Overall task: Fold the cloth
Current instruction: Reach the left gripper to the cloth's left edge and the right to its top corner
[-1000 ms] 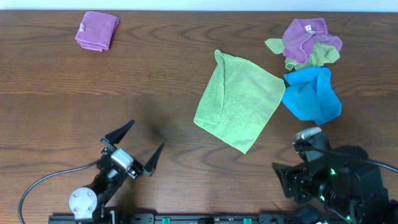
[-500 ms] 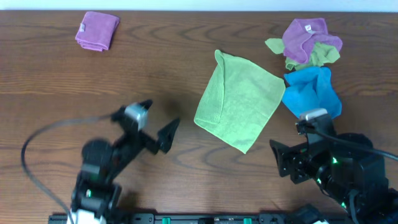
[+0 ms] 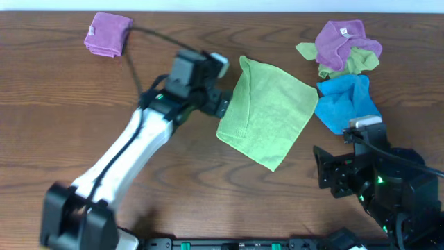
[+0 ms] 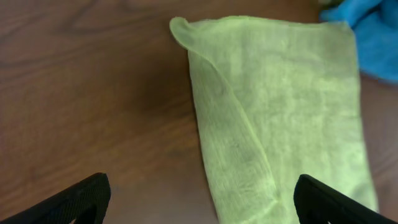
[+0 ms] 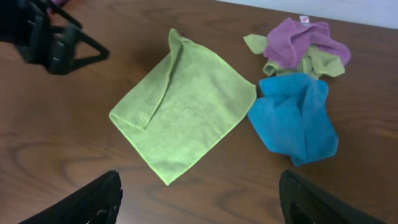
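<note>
Cloth [image 3: 267, 114]: lime-green, spread flat on the desk [image 3: 69, 118] and turned at an angle. A narrow strip along its left edge is folded over onto it.
Left hand [image 4: 202, 186]: over the cloth's left edge, near the far corner. Its fingers are spread wide with the folded strip below the gap between them, and it grips nothing.
Right hand [image 5: 199, 186]: nearer the robot than the cloth and off past its right corner, well apart from it. Its fingers are wide apart and empty.
Blue cloth [image 3: 347, 104]: crumpled, just beside the cloth's right corner; whether they touch I cannot tell.
Olive-green cloth [image 3: 357, 62]: bunched beyond the blue one, farther from the cloth.
Purple cloth [image 3: 343, 38]: crumpled on top of the olive-green one.
Folded purple cloth [image 3: 109, 33]: well to the left of the cloth, at the desk's far side.
</note>
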Robot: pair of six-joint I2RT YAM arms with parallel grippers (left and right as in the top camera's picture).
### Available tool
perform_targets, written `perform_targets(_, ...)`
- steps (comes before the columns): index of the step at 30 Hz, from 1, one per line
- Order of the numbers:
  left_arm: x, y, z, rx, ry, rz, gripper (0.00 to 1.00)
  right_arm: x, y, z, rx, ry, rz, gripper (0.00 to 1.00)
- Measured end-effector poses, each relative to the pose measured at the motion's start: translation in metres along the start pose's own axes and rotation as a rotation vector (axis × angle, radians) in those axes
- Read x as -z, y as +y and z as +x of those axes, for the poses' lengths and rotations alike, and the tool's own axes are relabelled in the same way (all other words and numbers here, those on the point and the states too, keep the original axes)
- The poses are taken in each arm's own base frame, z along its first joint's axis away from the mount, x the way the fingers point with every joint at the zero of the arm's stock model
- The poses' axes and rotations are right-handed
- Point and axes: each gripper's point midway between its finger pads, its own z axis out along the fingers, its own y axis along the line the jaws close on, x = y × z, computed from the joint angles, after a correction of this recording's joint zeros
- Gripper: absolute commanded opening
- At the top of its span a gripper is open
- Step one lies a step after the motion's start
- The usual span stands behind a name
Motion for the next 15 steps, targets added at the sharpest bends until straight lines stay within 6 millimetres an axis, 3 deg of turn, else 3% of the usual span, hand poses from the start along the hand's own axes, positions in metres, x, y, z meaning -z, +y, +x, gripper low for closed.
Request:
perform_targets(1, -0.01, -0.003, 0.0, -0.025, 0.032, -0.023, 0.95, 0.0, -0.001, 0.0, -0.005, 0.0, 0.005, 0.72)
perform_targets(2, -0.022, -0.005, 0.001, -0.052, 0.066, -0.045, 0.95, 0.0, -0.002, 0.0, -0.008, -0.001, 0.012, 0.56)
perform_targets(4, -0.037, -0.014, 0.006, -0.102, 0.116, -0.076, 0.95, -0.002, -0.003, 0.002, -0.01, 0.006, 0.019, 0.11)
perform_targets(5, -0.043, -0.017, 0.008, -0.123, 0.134, -0.094, 0.95, -0.006, -0.003, 0.004, -0.012, 0.014, 0.023, 0.01)
perform_targets(9, -0.062, -0.03, 0.024, -0.191, 0.198, -0.144, 0.98, -0.051, -0.002, 0.022, -0.039, 0.098, 0.059, 0.01)
perform_targets(15, -0.063, -0.03, 0.037, -0.179, 0.247, -0.18, 0.99, -0.128, -0.011, 0.036, -0.108, 0.175, 0.105, 0.01)
